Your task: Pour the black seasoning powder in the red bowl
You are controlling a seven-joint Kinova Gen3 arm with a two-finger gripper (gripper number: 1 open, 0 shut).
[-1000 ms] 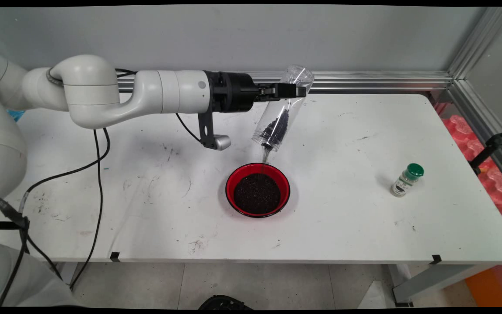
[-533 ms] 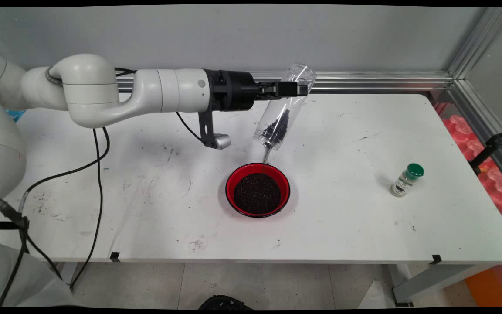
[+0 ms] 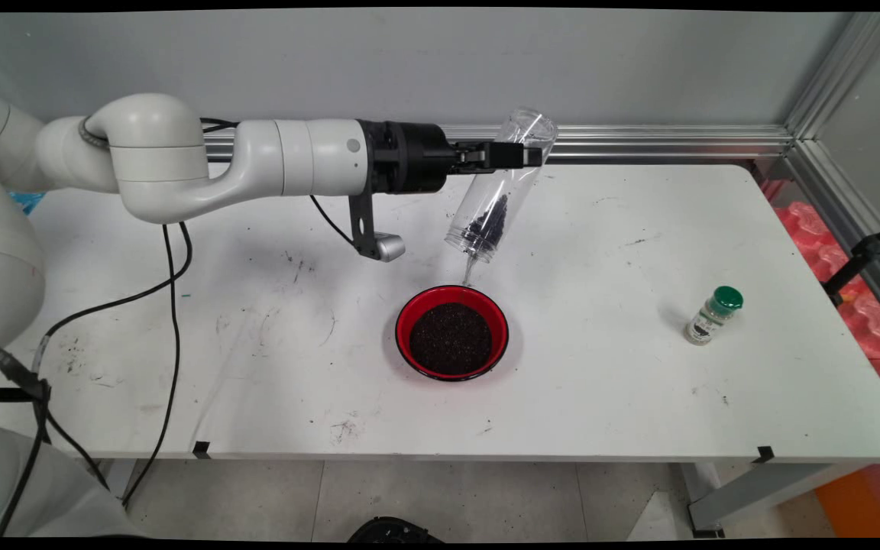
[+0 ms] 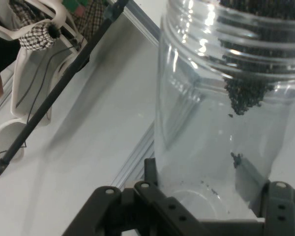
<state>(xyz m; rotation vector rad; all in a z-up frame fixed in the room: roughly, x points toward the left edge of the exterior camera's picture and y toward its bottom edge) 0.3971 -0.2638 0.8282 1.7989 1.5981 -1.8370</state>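
- My gripper (image 3: 520, 156) is clamped across a clear plastic jar (image 3: 495, 200), fingers closed on its upper body near the base end. In the hand view the jar (image 4: 226, 123) fills the gap between the two fingers, so the grip looks solid.
- The jar is tipped mouth-down toward 7 o'clock, held in the air above the table (image 3: 257, 321). A thin stream of dark grains (image 3: 468, 270) falls from its mouth.
- The red bowl (image 3: 451, 333) sits directly below, already partly filled with the same dark grains. The stream passes close over the bowl's 12 o'clock rim and lands on the grains inside.
- Risk one, as I judge it: with the stream that close to the rim, a small drift of the hand toward 12 o'clock would put grains on the table.
- Risk two: the bowl is only partly full, but too much more pouring could spill over its edge.
- Risk three: the smooth jar wall could slip or rotate in the fingers if the tilt grows steeper.
- A small green-capped bottle (image 3: 712, 315) stands well apart at 3 o'clock from the bowl, out of harm's way.
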